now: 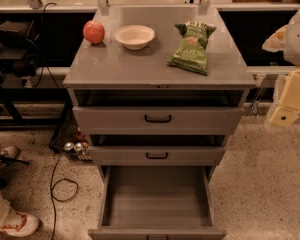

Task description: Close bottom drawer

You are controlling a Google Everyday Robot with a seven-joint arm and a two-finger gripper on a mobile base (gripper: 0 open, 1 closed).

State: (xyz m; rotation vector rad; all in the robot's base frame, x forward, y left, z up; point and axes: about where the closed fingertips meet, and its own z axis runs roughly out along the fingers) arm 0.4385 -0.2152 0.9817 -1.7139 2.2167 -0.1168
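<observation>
Bottom drawer (pixel 157 199) fully out, empty — gripper (pixel 288 105) at right

Speckled floor (pixel 262 184), black cable (pixel 52 175) at left.

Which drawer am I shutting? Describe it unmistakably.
Start at the grey metal cabinet in the middle. The bottom drawer is the lowest of its three, nearest the floor. Unlike the two above, it is pulled far out, its empty tray open to view; the gripper sits at the picture's right edge.
</observation>
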